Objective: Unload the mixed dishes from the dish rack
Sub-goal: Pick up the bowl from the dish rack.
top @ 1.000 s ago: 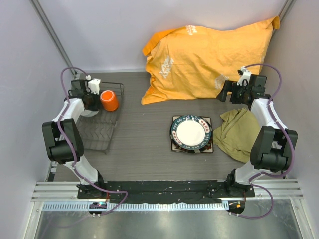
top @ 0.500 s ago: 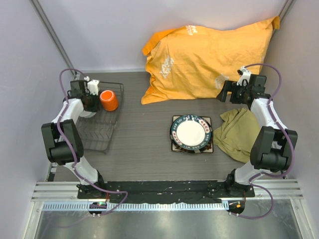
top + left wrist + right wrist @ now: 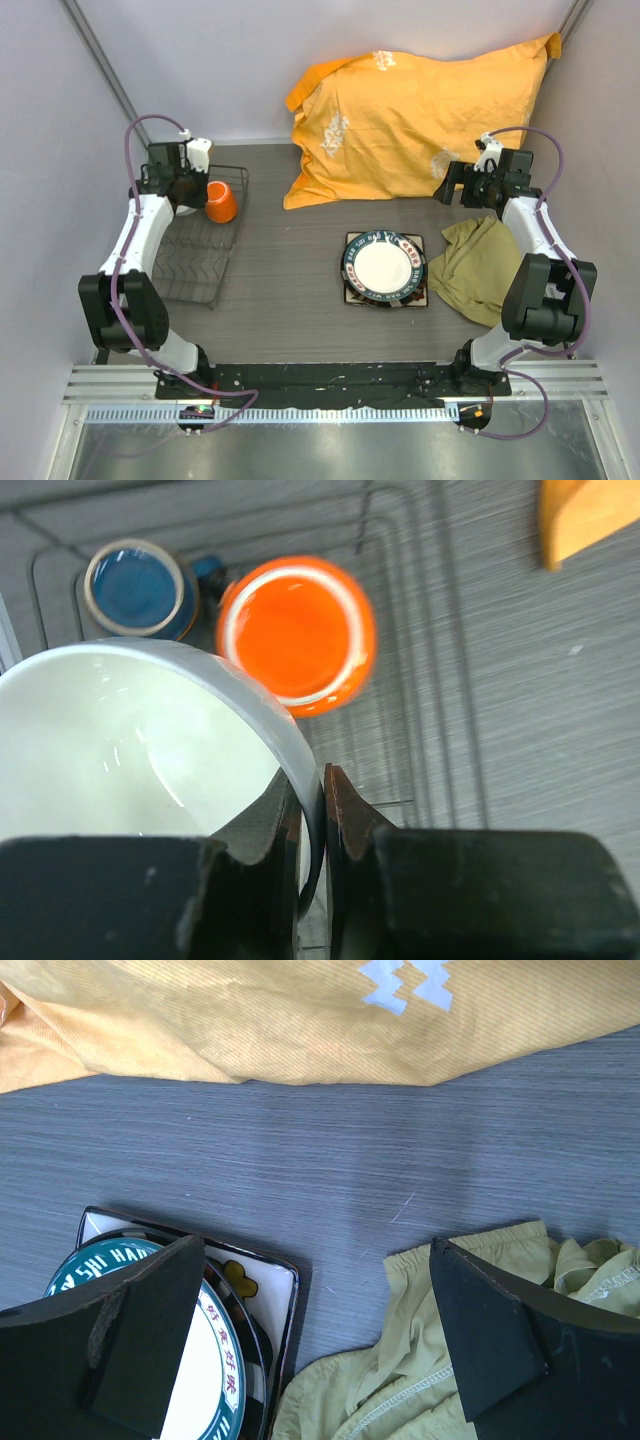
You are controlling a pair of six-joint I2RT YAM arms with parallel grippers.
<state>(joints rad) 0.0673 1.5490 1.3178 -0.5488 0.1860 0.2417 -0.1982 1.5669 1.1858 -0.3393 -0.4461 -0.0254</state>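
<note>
My left gripper (image 3: 312,805) is shut on the rim of the white bowl (image 3: 120,750) and holds it over the far end of the dark wire dish rack (image 3: 200,262). In the top view the left gripper (image 3: 180,188) hides most of the bowl. The orange mug (image 3: 297,630) and the small dark blue cup (image 3: 138,588) stand upside down in the rack below; the mug also shows in the top view (image 3: 221,201). The round dark-rimmed plate (image 3: 384,266) lies on the square flowered plate (image 3: 352,243) at mid-table. My right gripper (image 3: 318,1250) is open and empty, above the table beside the plates.
A big orange cloth (image 3: 420,110) lies at the back of the table. A crumpled olive-green cloth (image 3: 475,265) lies right of the plates and shows under my right gripper (image 3: 480,1360). Grey walls close in both sides.
My left gripper has risen and shifted slightly right and back with the bowl in it, and its wrist has turned. The right arm has not moved.
</note>
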